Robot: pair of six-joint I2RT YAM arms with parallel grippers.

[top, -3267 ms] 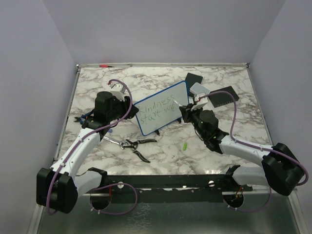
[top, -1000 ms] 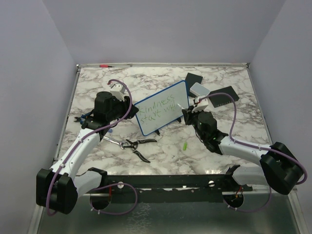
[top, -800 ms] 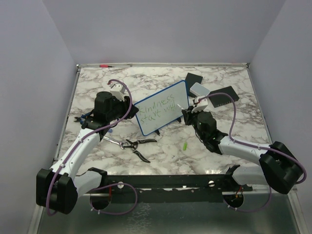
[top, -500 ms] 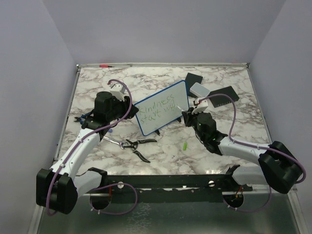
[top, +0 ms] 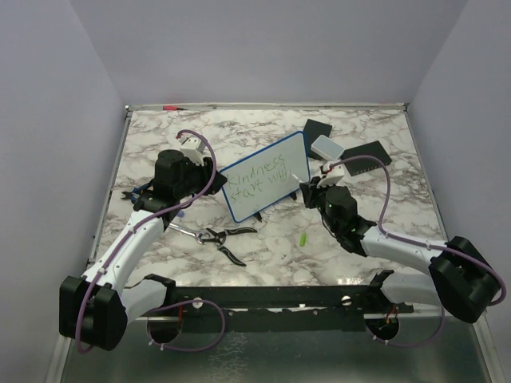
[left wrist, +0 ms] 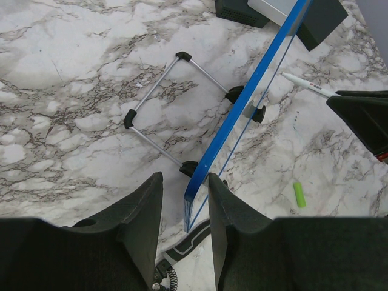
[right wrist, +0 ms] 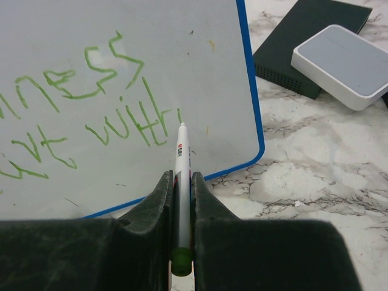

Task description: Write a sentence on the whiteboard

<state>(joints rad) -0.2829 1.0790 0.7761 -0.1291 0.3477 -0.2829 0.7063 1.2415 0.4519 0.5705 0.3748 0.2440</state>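
Since a second ago our right arm has drawn slightly back and rightward. Its right pincer [right wrist: 180,182] is clamped on a slim white marker [right wrist: 182,151]. The left pincer [left wrist: 185,182] is part open at the edge of the blue-framed white whiteboard [right wrist: 182,54], which stands tilted mid-way across the marble counter [top: 359,239]. The marker tip sits by the end of the green handwritten sentence [right wrist: 115,130].

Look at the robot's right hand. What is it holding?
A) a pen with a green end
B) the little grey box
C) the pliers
A: the right gripper is shut on the pen, which points at the whiteboard. The pliers and the grey box lie on the table, away from it.
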